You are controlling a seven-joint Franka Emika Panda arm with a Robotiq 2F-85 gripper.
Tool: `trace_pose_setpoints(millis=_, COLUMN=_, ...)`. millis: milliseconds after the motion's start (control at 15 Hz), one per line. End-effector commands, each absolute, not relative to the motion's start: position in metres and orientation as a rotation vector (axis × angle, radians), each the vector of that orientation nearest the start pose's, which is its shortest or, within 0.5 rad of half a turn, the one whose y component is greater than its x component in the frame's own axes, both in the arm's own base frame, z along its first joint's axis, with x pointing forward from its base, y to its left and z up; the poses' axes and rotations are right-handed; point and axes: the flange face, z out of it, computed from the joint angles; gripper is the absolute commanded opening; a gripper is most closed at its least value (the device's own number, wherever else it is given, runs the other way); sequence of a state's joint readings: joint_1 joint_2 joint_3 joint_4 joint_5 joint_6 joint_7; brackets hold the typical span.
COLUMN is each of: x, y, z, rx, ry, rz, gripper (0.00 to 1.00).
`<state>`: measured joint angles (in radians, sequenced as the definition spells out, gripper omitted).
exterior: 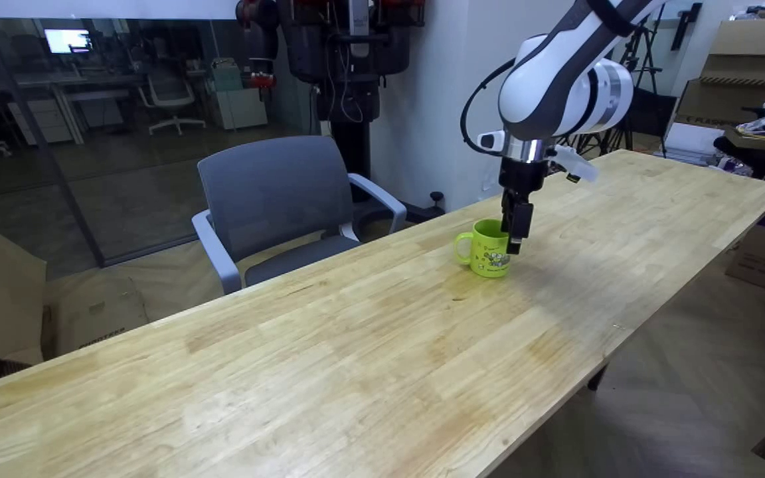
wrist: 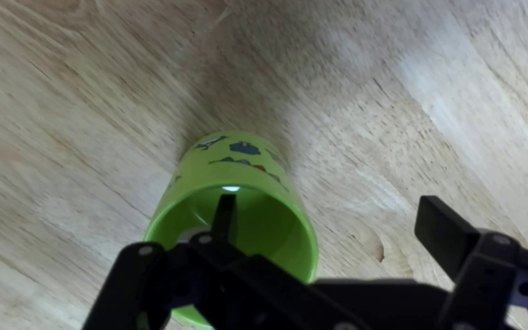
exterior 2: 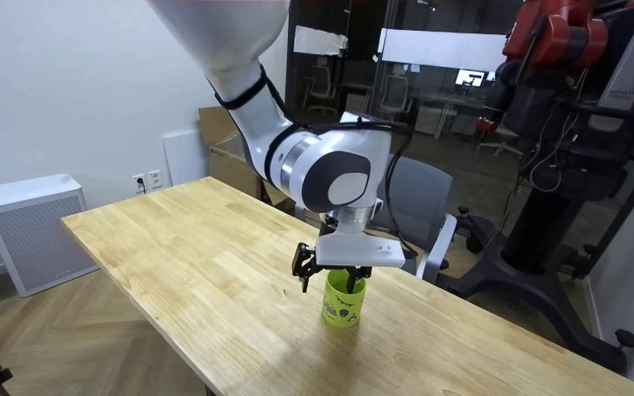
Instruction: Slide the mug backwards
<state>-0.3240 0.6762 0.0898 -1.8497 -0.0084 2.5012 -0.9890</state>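
The lime mug (exterior: 489, 260) stands upright on the wooden table (exterior: 276, 372), with its handle showing in an exterior view on the side by the chair. It also shows in an exterior view (exterior 2: 340, 309), where the handle is hidden. My gripper (exterior 2: 327, 289) points down and is open, its fingers wide apart. One finger reaches into the mug's mouth; the other is outside it, above the table. In the wrist view, the mug (wrist: 239, 167) lies at lower centre, its wall in the gap between the fingers (wrist: 327, 201). Whether a finger touches the wall cannot be told.
A grey office chair (exterior: 276, 192) stands against the table's long edge, close to the mug. A black and red robot (exterior 2: 548, 242) stands behind it by the wall. The table's opposite long edge (exterior: 611, 352) drops to the floor. Cardboard boxes (exterior: 741, 73) stand beyond the far end.
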Motion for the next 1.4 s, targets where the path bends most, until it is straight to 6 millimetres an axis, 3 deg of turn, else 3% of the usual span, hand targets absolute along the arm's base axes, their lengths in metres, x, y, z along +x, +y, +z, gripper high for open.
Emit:
trace_pose_setpoints(millis=0, x=0.619, y=-0.15, z=0.155, rx=-2.876, ry=-1.12, rz=-0.016, gripper=1.0)
trace_pose_setpoints(millis=467, x=0.649, y=-0.145, z=0.152, rx=-3.017, ry=-1.033, rz=-0.05, gripper=1.0)
trace_pose_setpoints(millis=1000, x=0.663, y=-0.133, z=0.135, rx=-2.957, ry=-1.016, rz=-0.012, gripper=1.0)
trace_pose_setpoints(millis=1067, x=0.663, y=-0.132, z=0.134, rx=-2.955, ry=-1.027, rz=-0.017, gripper=0.75)
trace_pose_setpoints(millis=1133, x=0.663, y=-0.132, z=0.134, rx=-2.957, ry=-1.036, rz=-0.016, gripper=0.73)
trace_pose_setpoints(millis=1333, x=0.665, y=-0.132, z=0.133, rx=-2.961, ry=-1.032, rz=-0.025, gripper=0.51)
